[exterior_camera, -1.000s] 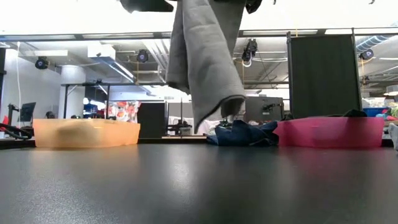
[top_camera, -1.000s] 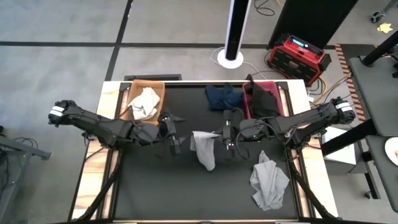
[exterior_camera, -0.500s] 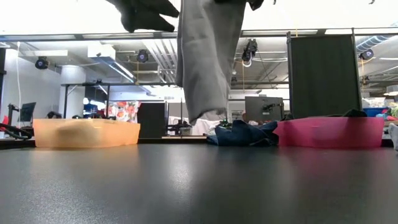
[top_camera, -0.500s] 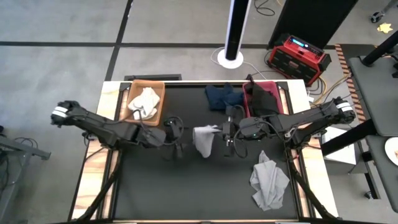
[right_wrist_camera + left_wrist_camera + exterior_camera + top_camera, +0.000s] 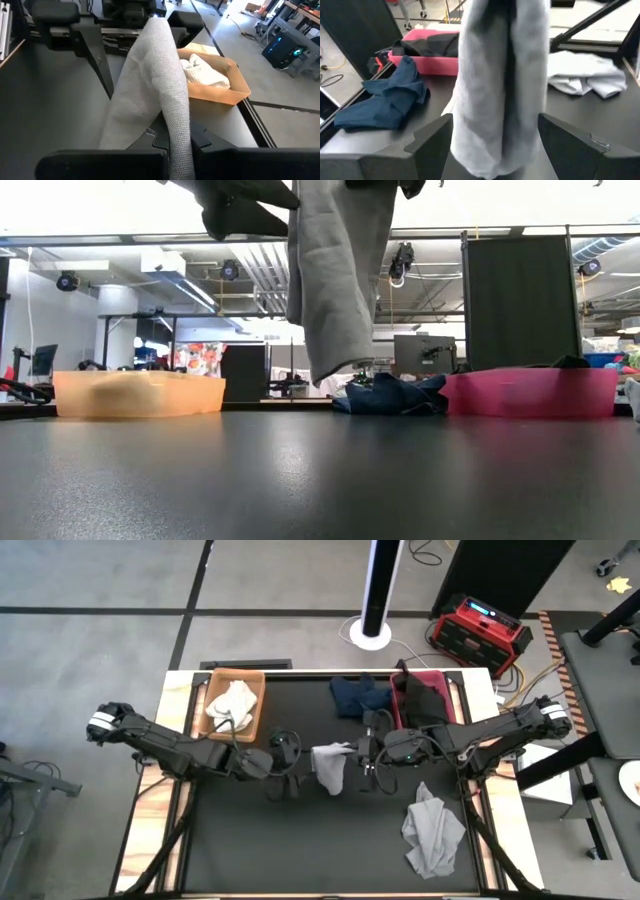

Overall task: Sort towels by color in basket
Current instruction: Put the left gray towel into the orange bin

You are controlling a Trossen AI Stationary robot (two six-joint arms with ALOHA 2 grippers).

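right gripper [image 5: 362,756]: we pinch the light grey towel [image 5: 328,766] aloft mid-table | left gripper [image 5: 292,766]: our fingers spread wide, flanking the hanging towel, gripping nothing

looks like a robotics lab: open ceiling with ducts [image 5: 240,270], desks with monitors [image 5: 420,352] behind, a red power unit [image 5: 478,632] on grey floor.

No text, label or number is readable in any view.
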